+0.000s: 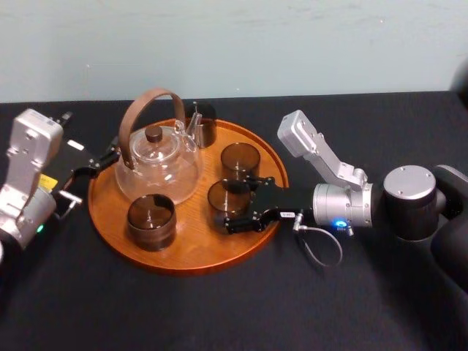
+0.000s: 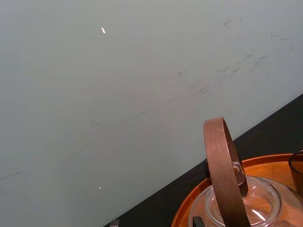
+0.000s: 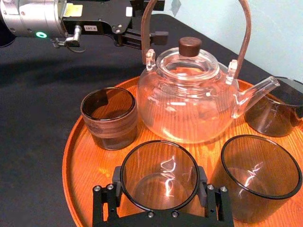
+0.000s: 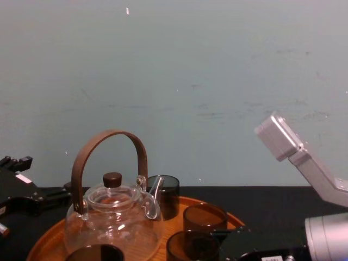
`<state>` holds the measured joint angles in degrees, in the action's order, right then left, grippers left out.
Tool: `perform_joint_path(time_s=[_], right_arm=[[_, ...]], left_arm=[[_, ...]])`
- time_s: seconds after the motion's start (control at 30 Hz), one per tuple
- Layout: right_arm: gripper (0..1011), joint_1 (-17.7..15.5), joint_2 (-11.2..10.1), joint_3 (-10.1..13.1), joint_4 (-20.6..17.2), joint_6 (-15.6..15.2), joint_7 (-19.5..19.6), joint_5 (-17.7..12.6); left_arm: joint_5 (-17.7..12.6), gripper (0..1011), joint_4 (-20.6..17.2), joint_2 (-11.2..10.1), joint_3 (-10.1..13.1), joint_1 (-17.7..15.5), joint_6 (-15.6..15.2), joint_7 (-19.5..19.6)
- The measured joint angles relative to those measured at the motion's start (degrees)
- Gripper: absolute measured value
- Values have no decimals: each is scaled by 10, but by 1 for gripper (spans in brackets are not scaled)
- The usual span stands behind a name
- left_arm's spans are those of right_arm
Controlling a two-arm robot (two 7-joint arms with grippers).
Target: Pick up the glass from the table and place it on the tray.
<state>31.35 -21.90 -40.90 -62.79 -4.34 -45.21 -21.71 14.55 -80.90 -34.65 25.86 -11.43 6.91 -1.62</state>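
Head view, and the right gripper [image 1: 238, 205] is reaching in from the right over the tray [image 1: 183, 265], its jaws set either side of the glass [image 1: 225, 199] – right wrist view confirms it, pads [image 3: 204, 182] just clear of the wall on both flanks, spread slightly wider than the glass itself. So the glass is inside the rim, on the tray's right half, just beside a second tumbler [image 1: 240, 161] and in front of the teapot [image 1: 157, 167]. Whether its base is fully seated on the wood, I cannot tell.

Handling, as I judge it: thin smoked glass, light, rigid, slick-sided and easy to crack – a hold low to mid wall, across the full width, with gentle pressure suits it. Neighbours crowd close, so any clink is the risk. A dark banded cup [image 1: 151, 221] sits front left.

Left gripper [image 1: 106, 157] waits at the tray's left edge above the black table [image 1: 234, 314], idle.
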Motion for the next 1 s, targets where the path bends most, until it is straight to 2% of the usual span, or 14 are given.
perform_joint_path(time_s=[1.0], right_arm=[[906, 7, 16, -1, 31, 0, 1, -1]], left_arm=[[0, 1002, 0, 0, 0, 0, 0, 0]])
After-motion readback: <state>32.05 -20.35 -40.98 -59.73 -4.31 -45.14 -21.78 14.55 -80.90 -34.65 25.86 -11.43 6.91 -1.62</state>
